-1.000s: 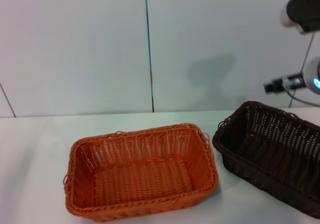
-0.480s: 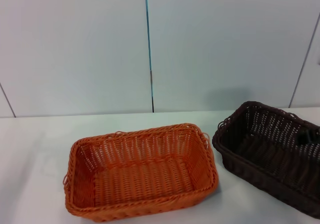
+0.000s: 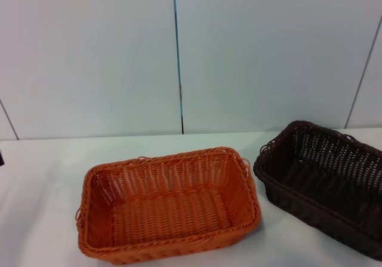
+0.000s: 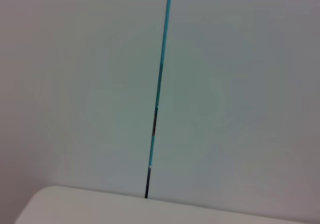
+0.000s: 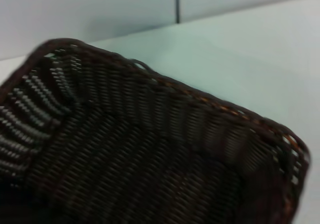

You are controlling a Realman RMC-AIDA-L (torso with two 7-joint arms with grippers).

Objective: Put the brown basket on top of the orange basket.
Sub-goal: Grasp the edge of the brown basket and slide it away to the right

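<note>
Since a moment ago, the dark shape inside the brown basket [image 3: 325,183] has gone from the head view; only a tip of the left gripper shows now, at the left edge. Pale wall [image 3: 89,52] with a blue seam [image 3: 177,46] behind; white table [image 3: 42,177] holds the orange basket [image 3: 167,204] just left of brown, apart.

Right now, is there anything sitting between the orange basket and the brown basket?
No. In the head view only a narrow strip of bare white table separates the orange basket from the brown basket; they do not touch.
</note>
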